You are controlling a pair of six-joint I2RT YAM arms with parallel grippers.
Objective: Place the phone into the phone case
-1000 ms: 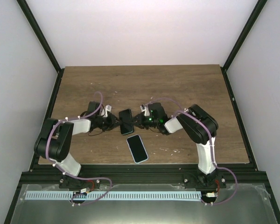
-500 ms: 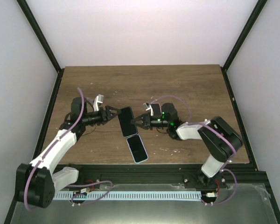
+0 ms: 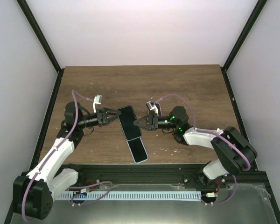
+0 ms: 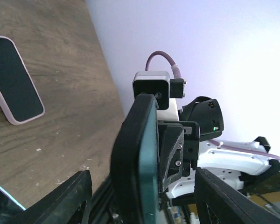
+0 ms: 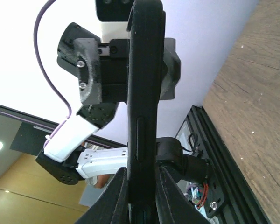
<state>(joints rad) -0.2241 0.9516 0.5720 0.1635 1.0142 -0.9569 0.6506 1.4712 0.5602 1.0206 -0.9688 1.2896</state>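
- The phone case (image 3: pixel 128 120) is held flat above the counter (image 3: pixel 177 84), between the two arms. Its dark teal face is judged from the left wrist view to be turned upward.
- The right tool (image 3: pixel 136 122) is clenched on the case's right long edge. In its own wrist view both fingers (image 5: pixel 115 200) are pressed against the case's two faces.
- The left tool (image 3: pixel 116 115) is released. Its fingers (image 4: pixel 67 200) are spread well apart, one above and one below the case's left edge, and no contact can be seen.
- The phone (image 3: pixel 138 150) is laid flat on the counter, screen up, just near of the held case and slightly to the right. Seen from above, its far end is met by the case's near end, though the case is judged to be raised clear of it.
- The long axes of phone and case are both aligned near to far with a similar slight slant, so little turning is judged to be needed before they are mated.
- The right tool is placed closer to the phone but is occupied. The free left tool is set further off, to the phone's far left, so a reach toward the near right would be called for.
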